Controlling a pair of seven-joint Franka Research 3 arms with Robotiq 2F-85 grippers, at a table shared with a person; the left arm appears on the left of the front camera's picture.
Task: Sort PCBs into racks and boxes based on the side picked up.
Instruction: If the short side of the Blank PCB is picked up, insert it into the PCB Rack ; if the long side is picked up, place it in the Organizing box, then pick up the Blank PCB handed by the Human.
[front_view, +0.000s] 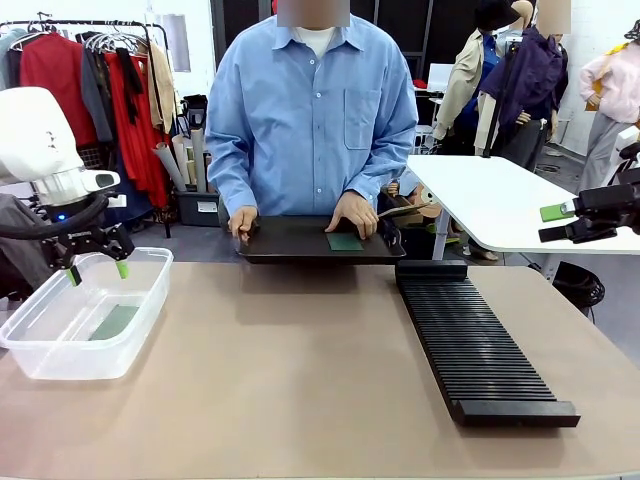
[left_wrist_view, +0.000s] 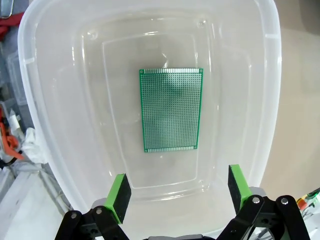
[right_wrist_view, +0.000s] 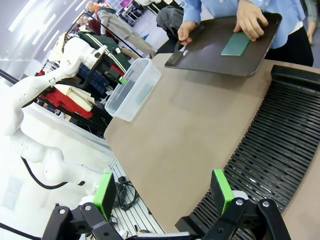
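1. The larger PCB (left_wrist_view: 171, 110) is a thin green rectangle covered with a fine grid of small dots. You find it lying flat on the bottom of the clear box (left_wrist_view: 26, 80), about in the middle, apart from every wall.
2. The smaller PCB (front_view: 345, 241) is a darker, dull green. It lies flat on a shallow black tray (front_view: 290, 240), which is across the table from the box, at the far edge.
3. The person holds this tray with both hands. One hand (front_view: 243, 220) grips the tray side nearer to the box. The other hand (front_view: 355, 213) rests at the far end of the smaller board.
4. The box holds the one larger board.
5. The black rack (front_view: 480, 350), long and with many close slots, lies well apart from the box, on the side of the right arm.
6. The left gripper (left_wrist_view: 177, 187) hangs just above the box. Its fingers are spread wide, with nothing between them, and they touch nothing.
7. The right gripper (right_wrist_view: 162, 192) is far from the box, above the outer side of the rack. Its fingers are also spread, and it holds nothing.
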